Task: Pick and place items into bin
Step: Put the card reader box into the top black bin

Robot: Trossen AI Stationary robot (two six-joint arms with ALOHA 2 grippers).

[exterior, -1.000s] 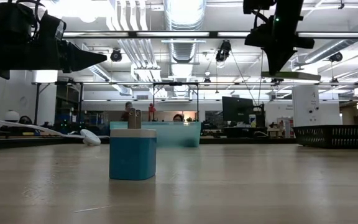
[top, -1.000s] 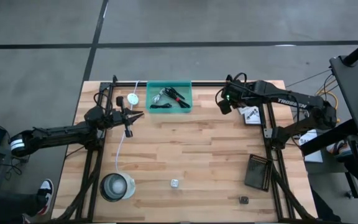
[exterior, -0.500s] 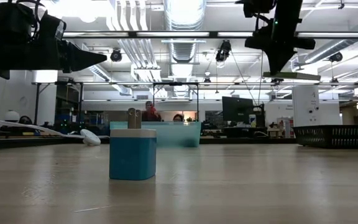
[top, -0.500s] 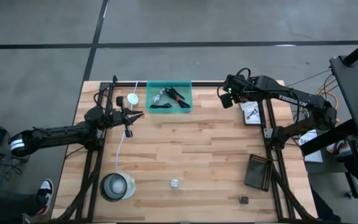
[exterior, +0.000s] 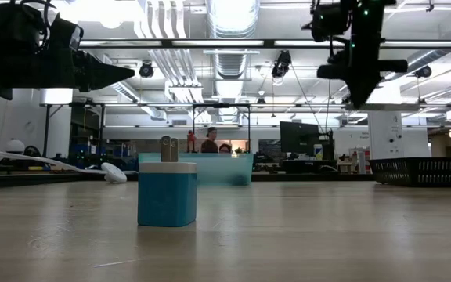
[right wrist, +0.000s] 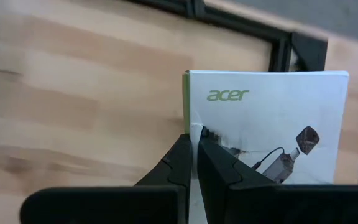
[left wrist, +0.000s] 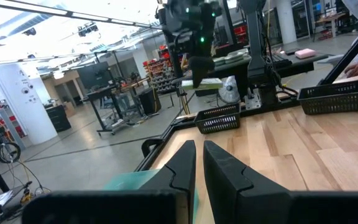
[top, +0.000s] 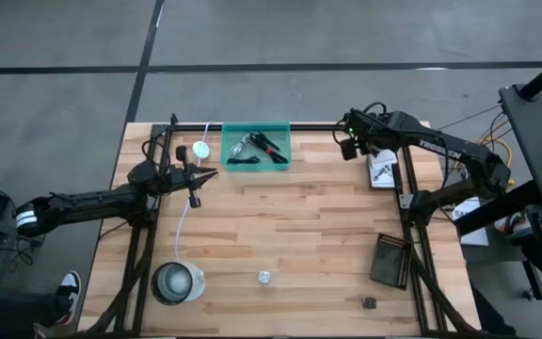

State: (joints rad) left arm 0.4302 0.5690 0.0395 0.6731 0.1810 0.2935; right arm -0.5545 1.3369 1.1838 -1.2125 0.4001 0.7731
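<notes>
The teal bin [top: 256,146] sits at the table's far edge and holds a black cable with a red tie [top: 269,146], a silvery clip [top: 245,144] and black sticks. My right gripper [top: 358,151] hovers to the right of the bin, shut on a white printed card [top: 380,169] marked "acer" [right wrist: 272,118]. In the low view the card [exterior: 374,105] hangs level, high above the table, under that gripper [exterior: 360,90]. My left gripper [top: 200,176] waits, shut and touching nothing, above the table's left side, near the white cord. My right gripper pinches the white card between its two fingers at one edge [right wrist: 191,129], near a corner. The card is lifted clear of the table. It sticks out level from the fingertips, printed face up.
A blue-and-white charger block [top: 264,278] [exterior: 167,196] stands near the near edge, with a small dark piece [top: 369,302] to its right. A clear round container [top: 177,282], a white disc with its cord [top: 200,151] and a black perforated basket [top: 391,259] also lie on the table.
My right gripper has moved a little toward the table's right and far edges and has turned, carrying the white card with it. The card stays lifted. My left arm has kept still.
</notes>
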